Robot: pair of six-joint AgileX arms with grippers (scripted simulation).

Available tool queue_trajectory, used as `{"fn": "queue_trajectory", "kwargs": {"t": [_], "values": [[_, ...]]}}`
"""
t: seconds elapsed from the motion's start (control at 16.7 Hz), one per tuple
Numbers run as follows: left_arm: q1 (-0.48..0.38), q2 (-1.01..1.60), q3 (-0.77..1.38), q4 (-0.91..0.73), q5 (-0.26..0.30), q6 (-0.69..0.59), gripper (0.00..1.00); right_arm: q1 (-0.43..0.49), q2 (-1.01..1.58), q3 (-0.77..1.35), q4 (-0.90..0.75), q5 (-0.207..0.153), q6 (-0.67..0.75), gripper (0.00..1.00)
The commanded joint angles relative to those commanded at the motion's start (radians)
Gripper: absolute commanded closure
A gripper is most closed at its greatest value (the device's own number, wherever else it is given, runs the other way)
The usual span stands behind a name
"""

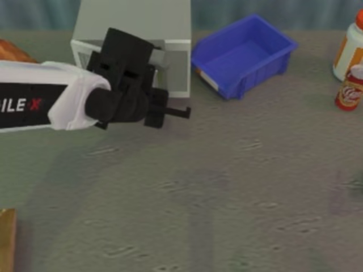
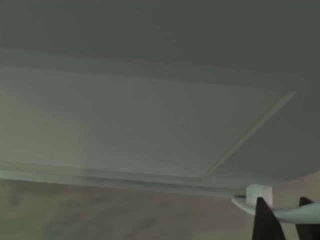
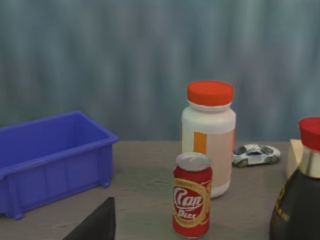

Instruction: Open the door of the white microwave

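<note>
The white microwave (image 1: 133, 17) stands at the back of the table, left of centre. My left arm reaches across its front and hides most of it from above. In the left wrist view the door (image 2: 150, 125) fills the picture, with its white handle (image 2: 295, 212) at one corner. My left gripper (image 1: 173, 113) (image 2: 286, 216) is shut on that handle, one dark fingertip (image 2: 265, 222) on each side of the bar. Whether the door stands ajar I cannot tell. My right arm is out of the top view; only one dark fingertip (image 3: 100, 225) shows, holding nothing.
A blue bin (image 1: 244, 54) sits right beside the microwave. At the far right stand a white bottle with an orange cap (image 1: 350, 48), a red can (image 1: 349, 90), a dark sauce bottle (image 3: 297, 200) and a toy car (image 3: 255, 154). Wooden pieces (image 1: 7, 238) lie at the left edge.
</note>
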Motion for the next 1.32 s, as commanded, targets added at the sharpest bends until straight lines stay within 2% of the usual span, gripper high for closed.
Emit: {"fn": "queue_trajectory", "kwargs": {"t": [0.3, 1.32], "values": [[0.02, -0.024, -0.031, 0.012, 0.025, 0.044, 1.0, 0.0, 0.0, 0.0, 0.0, 0.0, 0.0, 0.0], [0.021, -0.024, -0.031, 0.012, 0.025, 0.044, 1.0, 0.0, 0.0, 0.0, 0.0, 0.0, 0.0, 0.0]]}}
